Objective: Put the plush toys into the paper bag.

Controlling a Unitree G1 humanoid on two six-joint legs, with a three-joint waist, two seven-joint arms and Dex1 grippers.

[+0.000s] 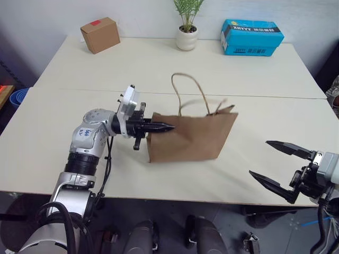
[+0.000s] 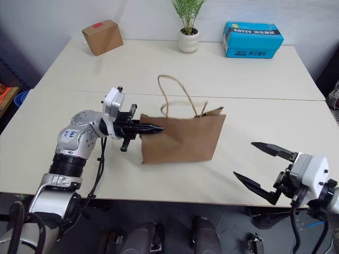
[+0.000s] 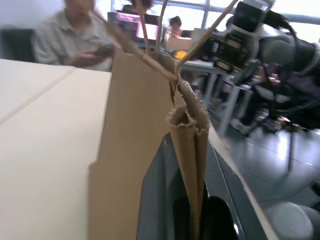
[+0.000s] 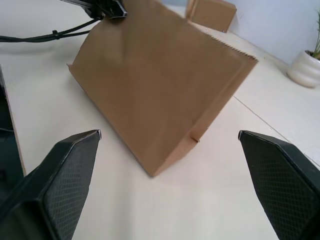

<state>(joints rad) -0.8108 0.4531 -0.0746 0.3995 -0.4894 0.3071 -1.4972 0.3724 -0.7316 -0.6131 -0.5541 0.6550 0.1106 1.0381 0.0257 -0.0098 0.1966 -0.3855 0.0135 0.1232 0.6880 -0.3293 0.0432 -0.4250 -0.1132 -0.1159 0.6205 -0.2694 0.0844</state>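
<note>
The brown paper bag (image 1: 192, 138) stands upright in the middle of the table, its two cord handles (image 1: 189, 90) looping up above its mouth. My left gripper (image 1: 168, 127) reaches in level from the left and is shut on the bag's upper left edge; the left wrist view shows the folded paper edge (image 3: 187, 135) pinched between the black fingers (image 3: 160, 200). My right gripper (image 1: 259, 157) hangs open near the table's front right edge, apart from the bag, which lies between its fingers (image 4: 65, 170) in the right wrist view. The plush toys are out of view.
At the back of the table stand a small cardboard box with red tape (image 1: 100, 34), a potted plant (image 1: 187, 32) and a blue carton (image 1: 251, 37). A seam (image 1: 265, 95) runs across the tabletop behind the bag. A seated person (image 3: 75, 40) shows beyond the table.
</note>
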